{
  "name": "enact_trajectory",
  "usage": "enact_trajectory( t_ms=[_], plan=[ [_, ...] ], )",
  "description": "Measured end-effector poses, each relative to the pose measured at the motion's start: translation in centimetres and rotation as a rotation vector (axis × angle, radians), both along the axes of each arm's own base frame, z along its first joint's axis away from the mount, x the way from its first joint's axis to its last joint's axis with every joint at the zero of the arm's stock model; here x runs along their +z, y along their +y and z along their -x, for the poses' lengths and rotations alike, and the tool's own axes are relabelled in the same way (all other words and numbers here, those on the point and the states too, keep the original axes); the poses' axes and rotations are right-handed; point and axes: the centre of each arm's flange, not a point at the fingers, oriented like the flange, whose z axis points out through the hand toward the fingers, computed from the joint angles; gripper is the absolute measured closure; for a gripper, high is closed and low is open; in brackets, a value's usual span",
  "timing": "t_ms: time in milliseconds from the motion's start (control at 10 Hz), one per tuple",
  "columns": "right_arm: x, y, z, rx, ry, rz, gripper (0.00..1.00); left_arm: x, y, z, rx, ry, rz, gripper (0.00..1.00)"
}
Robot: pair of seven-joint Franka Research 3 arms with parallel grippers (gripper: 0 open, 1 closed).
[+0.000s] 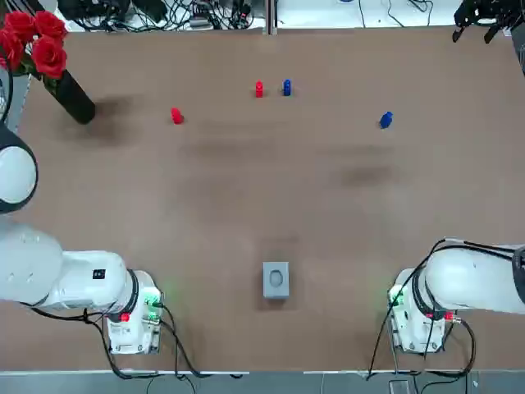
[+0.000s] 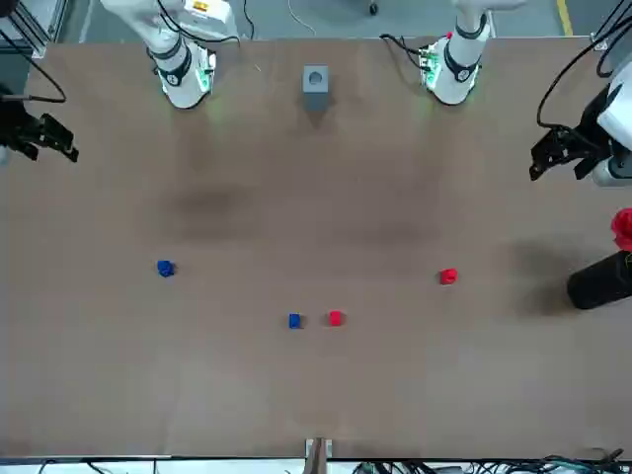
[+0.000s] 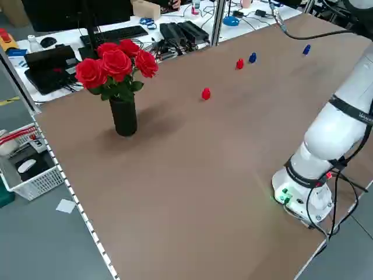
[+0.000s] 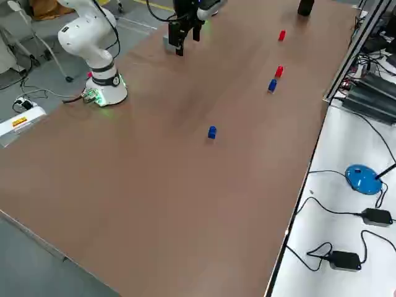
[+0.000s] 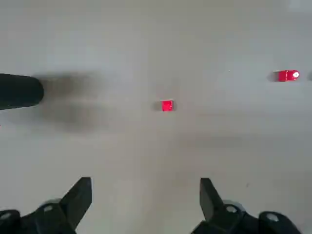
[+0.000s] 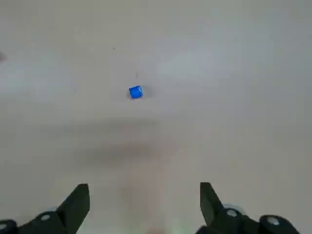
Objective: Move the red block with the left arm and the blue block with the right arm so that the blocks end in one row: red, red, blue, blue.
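- Inner red block & inner blue block: upper centre of the top view, side by side, close but w/ a small gap, red on the left. They read as the middle of the row.
- Outer red block: upper left of centre in the top view, well apart from the inner pair & a bit lower in the frame, so not in line w/ them.
- Outer blue block: upper right of centre in the top view, also well apart & lower than the pair.
- Order left to right is already red, red, blue, blue, but the outer two sit off the line & far out. Judged progress: nothing placed yet; both moves are left to do.
- Left gripper: jaws spread wide, nothing between them. It hangs high above the table. Its wrist view has the outer red block at mid frame, ahead of the fingers, not between them.
- Right gripper: jaws wide too, empty, high up. Its wrist view has the outer blue block left of centre, ahead of the fingers.
- Likely next: each arm drops onto its outer block, grips it, carries it in beside the same-colour inner block.
- Other items: vase of roses at the upper left of the top view, near the left arm's side; grey box at lower centre between the bases. Neither lies in the blocks' way.
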Motion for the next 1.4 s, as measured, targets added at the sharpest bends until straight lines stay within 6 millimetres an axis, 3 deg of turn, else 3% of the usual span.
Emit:
enact_trajectory(
  t_ms=[400,700,900,1400],
  plan=[
    [0.0,0.3,-0.1,0.007,-0.002,0.0,0.0,0.0,0.1,0.0,0.003,0.0,0.0,0.02],
    [-0.2,0.6,-0.4,0.011,-0.022,0.002,0.0,0.2,1.7,0.0,0.038,-0.004,0.0,0.02],
    [-1.5,1.2,-0.9,0.023,-0.046,0.005,0.0,-0.6,2.0,-0.2,0.042,0.013,-0.001,0.02],
    [-8.0,3.6,-3.5,0.061,-0.079,0.013,0.0,-9.3,-0.3,-3.7,0.007,0.044,0.003,0.04]
  ],
)
